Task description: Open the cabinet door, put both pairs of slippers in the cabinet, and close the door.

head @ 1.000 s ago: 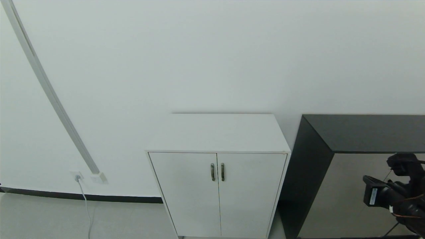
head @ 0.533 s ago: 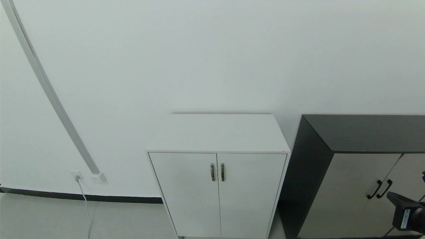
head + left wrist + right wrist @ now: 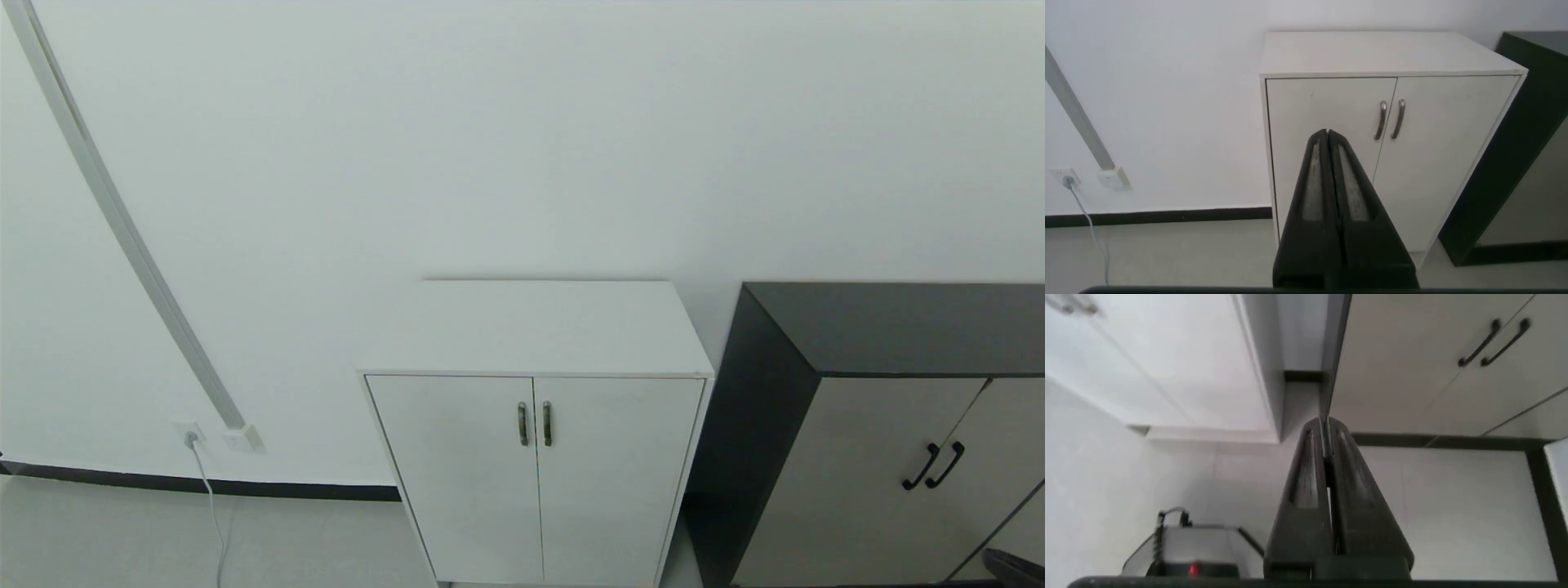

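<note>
A white cabinet [image 3: 535,327] stands against the wall, both doors flush and closed, with two grey handles [image 3: 535,424] side by side at the middle seam. In the left wrist view my left gripper [image 3: 1327,135] is shut with nothing in it, some way in front of the left door [image 3: 1323,106], short of the handles [image 3: 1390,120]. My right gripper [image 3: 1328,423] is shut and empty, low down, pointing at the gap between the white cabinet [image 3: 1167,367] and the dark one [image 3: 1413,359]. A dark tip of the right arm [image 3: 1016,563] shows at the head view's lower right corner.
A black cabinet with grey doors [image 3: 857,457] and black handles [image 3: 935,465] stands close to the right of the white one. A wall socket with a hanging cable [image 3: 192,437] and a slanted cable duct [image 3: 122,220] are to the left. Bare floor [image 3: 163,539] lies lower left.
My right arm has moved level, towards the lower right corner, almost out of the head view, uncovering the dark cabinet's doors and handles. The white cabinet's doors have stayed closed.
</note>
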